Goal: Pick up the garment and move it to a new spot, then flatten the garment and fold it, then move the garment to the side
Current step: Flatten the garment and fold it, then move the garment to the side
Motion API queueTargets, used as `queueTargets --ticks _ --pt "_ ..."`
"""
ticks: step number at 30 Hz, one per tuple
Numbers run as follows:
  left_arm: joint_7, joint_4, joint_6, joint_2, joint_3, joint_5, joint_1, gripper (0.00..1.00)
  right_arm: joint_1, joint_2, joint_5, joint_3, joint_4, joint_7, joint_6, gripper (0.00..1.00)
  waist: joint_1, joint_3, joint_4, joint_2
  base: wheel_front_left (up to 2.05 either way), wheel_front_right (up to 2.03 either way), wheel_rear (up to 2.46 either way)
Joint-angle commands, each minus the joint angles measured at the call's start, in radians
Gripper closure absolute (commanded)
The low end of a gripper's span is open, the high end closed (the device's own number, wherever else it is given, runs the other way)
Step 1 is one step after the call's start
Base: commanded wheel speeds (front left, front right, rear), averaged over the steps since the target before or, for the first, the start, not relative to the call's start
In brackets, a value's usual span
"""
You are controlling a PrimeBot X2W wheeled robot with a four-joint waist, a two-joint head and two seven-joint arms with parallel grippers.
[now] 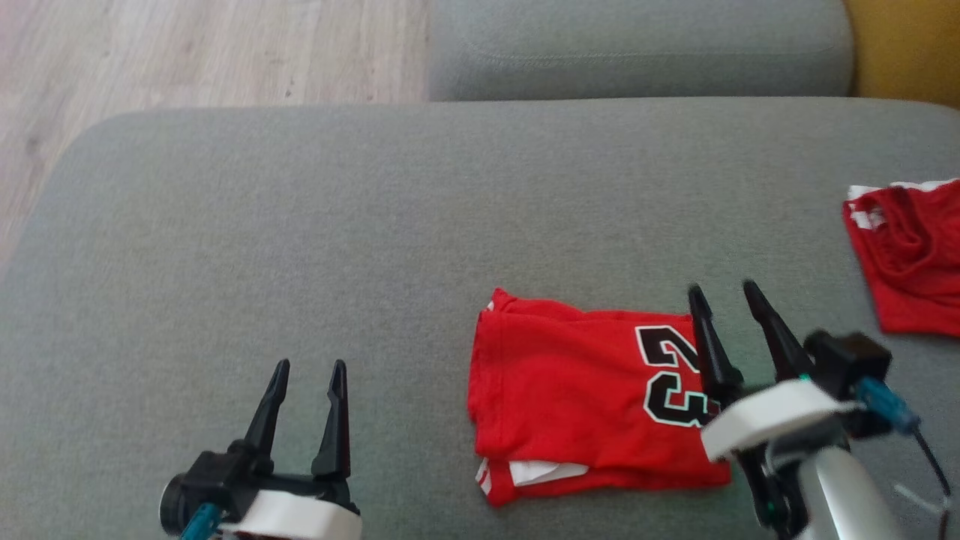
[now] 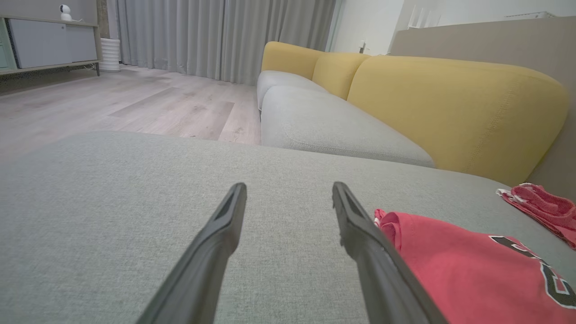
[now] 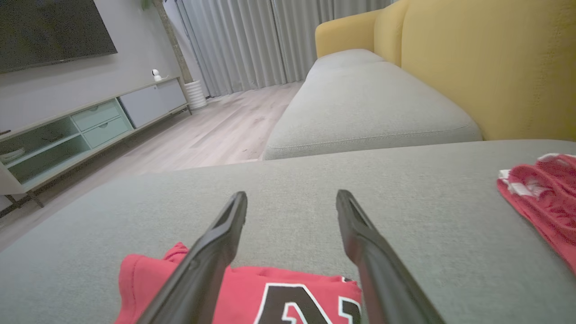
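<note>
Head view: the folded red garment (image 1: 585, 390) lies on the grey sofa cushion (image 1: 300, 225), with the right pincer (image 1: 721, 289) open over its numbered end. Left wrist view: the left pincer (image 2: 288, 184) is open beside it. Right wrist view: the cloth looks light and limp; pinch the stacked edges together.

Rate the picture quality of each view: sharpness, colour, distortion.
Head view: soft overall, with even light; the folded red fabric jersey with a black number is vividly saturated. Left wrist view: the dark fingers of the left end effector go soft near the lens, and the jersey looks washed pink. Right wrist view: wide-angle stretch, the grey curtains lean, same washed pink.
</note>
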Motion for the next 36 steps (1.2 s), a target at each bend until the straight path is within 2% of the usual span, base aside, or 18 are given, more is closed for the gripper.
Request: queueTargets --ticks 1,8,13,36 --pt "-0.002 -0.021 0.003 -0.004 0.028 -0.003 -0.033 0.00 -0.009 0.002 -0.019 0.010 -0.041 -0.014 0.003 0.00 0.0000 -0.015 -0.013 0.0000 0.00 0.00 0.00" --pt "-0.006 0.005 0.008 -0.006 0.044 -0.029 0.000 0.00 0.062 0.002 -0.078 -0.025 -0.048 -0.039 0.003 0.00 0.0000 -0.050 -0.033 0.0000 0.00 0.00 0.00" --pt "-0.008 0.020 0.014 -0.004 0.061 -0.043 0.018 0.00 0.089 0.002 -0.075 -0.033 -0.043 -0.057 0.003 0.00 0.0000 -0.066 -0.041 0.0000 0.00 0.00 0.00" --pt "-0.010 0.041 0.030 0.019 0.074 -0.060 0.030 0.00 0.089 0.002 -0.081 -0.044 0.006 -0.046 0.003 0.00 0.0000 -0.069 -0.026 0.0000 0.00 0.00 0.00"
